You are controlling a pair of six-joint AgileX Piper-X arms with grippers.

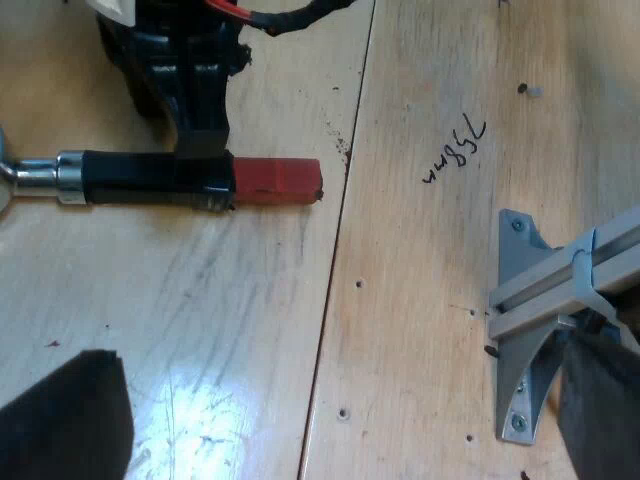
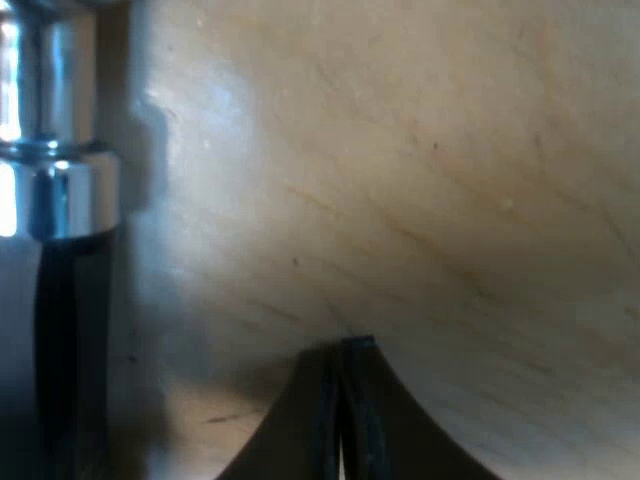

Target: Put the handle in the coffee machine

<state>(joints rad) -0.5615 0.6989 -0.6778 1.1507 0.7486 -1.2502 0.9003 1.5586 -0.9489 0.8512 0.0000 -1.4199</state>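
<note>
Holder (image 1: pixel 130 178), red end (image 1: pixel 278 182) seen from left wrist, lies beside shut, empty right pincer (image 2: pixel 345 360); left pincer (image 1: pixel 340 355) gapes empty.

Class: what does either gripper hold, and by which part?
Nothing. The right gripper is shut empty beside the handle; the left gripper is open.

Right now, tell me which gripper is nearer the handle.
Right. The right gripper is at the handle, on its dark part. The left gripper hangs open, well apart from it.
</note>
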